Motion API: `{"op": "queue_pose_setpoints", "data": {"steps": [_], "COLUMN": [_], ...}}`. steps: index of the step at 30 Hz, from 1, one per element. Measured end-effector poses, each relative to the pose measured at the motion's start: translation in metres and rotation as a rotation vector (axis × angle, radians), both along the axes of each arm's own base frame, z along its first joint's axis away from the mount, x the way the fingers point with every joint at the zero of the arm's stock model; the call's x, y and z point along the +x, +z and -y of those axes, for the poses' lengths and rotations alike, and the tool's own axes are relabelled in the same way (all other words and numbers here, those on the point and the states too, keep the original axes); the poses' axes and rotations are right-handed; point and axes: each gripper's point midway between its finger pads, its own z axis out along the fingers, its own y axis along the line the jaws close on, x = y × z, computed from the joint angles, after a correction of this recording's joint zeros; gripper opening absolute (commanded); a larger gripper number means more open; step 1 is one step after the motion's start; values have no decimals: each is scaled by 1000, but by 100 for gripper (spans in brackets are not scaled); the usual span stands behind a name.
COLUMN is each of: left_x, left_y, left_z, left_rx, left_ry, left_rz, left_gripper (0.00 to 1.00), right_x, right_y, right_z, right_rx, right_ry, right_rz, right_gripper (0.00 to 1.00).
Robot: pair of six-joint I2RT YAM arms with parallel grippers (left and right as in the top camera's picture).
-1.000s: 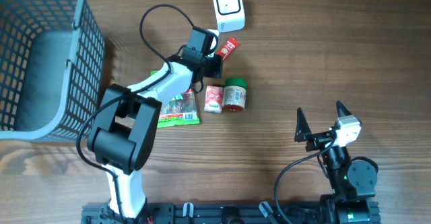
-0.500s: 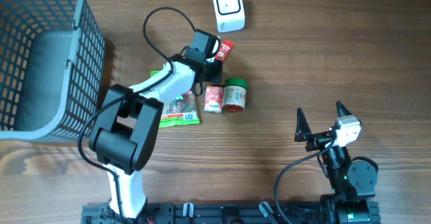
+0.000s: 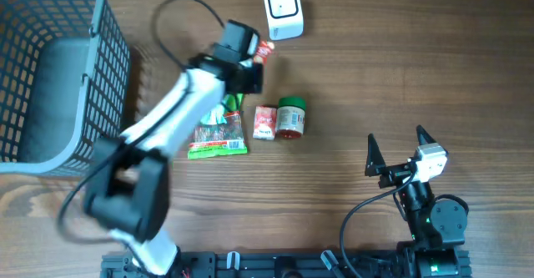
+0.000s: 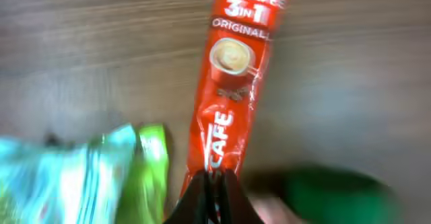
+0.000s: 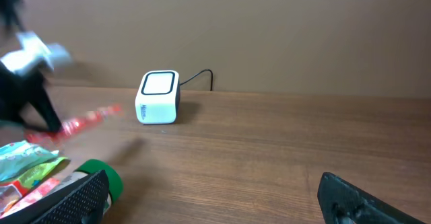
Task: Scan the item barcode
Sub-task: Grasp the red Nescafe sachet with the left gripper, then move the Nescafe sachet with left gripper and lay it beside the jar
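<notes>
the left gripper [image 3: 257, 58] is pressed together on one end of a red nescafe 3in1 sachet [image 3: 265, 50]. in the left wrist view the two black fingertips [image 4: 202, 196] meet on the lower edge of the sachet [image 4: 232, 83], which runs away from them, and the words "3in1 original" and a picture of a coffee cup are readable on it. no barcode is visible on this side.

from overhead, the sachet is at the far side of the wooden table [image 3: 400, 53], just beside the near left corner of the white barcode scanner [image 3: 283, 9]. i cannot tell if they touch. in the right wrist view the sachet [image 5: 87, 122] is blurred and tilted, its free end points toward the scanner [image 5: 158, 97], and it seems to be raised from the table. the left arm is also blurred in the overhead view.

nearer to the robot there are three items in a row: a green snack packet [image 3: 219, 132], a small red and white box [image 3: 265, 122] and a jar with a green lid [image 3: 291, 118]. the box and the jar are touching. a grey mesh basket [image 3: 108, 69] stands at the left edge.

the right gripper [image 3: 396, 140] is well apart from all items, with its fingers spread wide and nothing between them.
</notes>
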Motion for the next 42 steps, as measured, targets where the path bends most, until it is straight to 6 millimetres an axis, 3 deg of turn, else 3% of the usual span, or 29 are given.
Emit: {"op": "queue_pose_setpoints", "data": {"steps": [1, 3, 4, 8, 10, 11, 12, 13, 15, 16, 19, 21, 23, 28, 34, 37, 40, 42], "left_x": [-5, -21, -38, -66, -80, -84, -82, -71, -42, -20, 8, 20, 26, 24, 11, 5, 2, 4], "left_y": [31, 59, 59, 61, 58, 56, 54, 50, 40, 41, 37, 15, -11, -51, -71, -83, -86, -88], "left_z": [-7, -17, -22, -29, -27, -26, -26, -25, -16, -9, 15, 30, 32, 33, 40, 44, 49, 49], "left_rx": [-85, -217, -293, -544, -568, -561, -541, -496, -334, -245, -97, -27, 23, 76, 60, 73, 87, 99], "left_ry": [15, 24, 27, 37, 15, -11, -26, -34, -48, -50, -49, -51, -42, -113, -178, -207, -243, -257], "left_rz": [0, -61, -162, -354, -405, -408, -389, -328, -162, -38, 136, 178, 171, 116, 47, 25, 29, 37], "left_gripper": [4, 4, 4, 4, 17, 28, 34, 31, 36, 38, 39, 39, 40, 40, 38, 30, 4, 4], "right_x": [0, 0, 0, 0, 0, 0, 0, 0, 0, 0, 0, 0, 0, 0, 0, 0, 0, 0], "right_y": [0, 0, 0, 0, 0, 0, 0, 0, 0, 0, 0, 0, 0, 0, 0, 0, 0, 0], "right_z": [0, 0, 0, 0, 0, 0, 0, 0, 0, 0, 0, 0, 0, 0, 0, 0, 0, 0], "right_rx": [0, 0, 0, 0, 0, 0, 0, 0, 0, 0, 0, 0, 0, 0, 0, 0, 0, 0], "right_ry": [0, 0, 0, 0, 0, 0, 0, 0, 0, 0, 0, 0, 0, 0, 0, 0, 0, 0], "right_rz": [0, 0, 0, 0, 0, 0, 0, 0, 0, 0, 0, 0, 0, 0, 0, 0, 0, 0], "right_gripper": [100, 100, 99, 100, 100, 100, 100, 100, 100, 100, 100, 100, 100, 100, 100, 100, 100, 100]}}
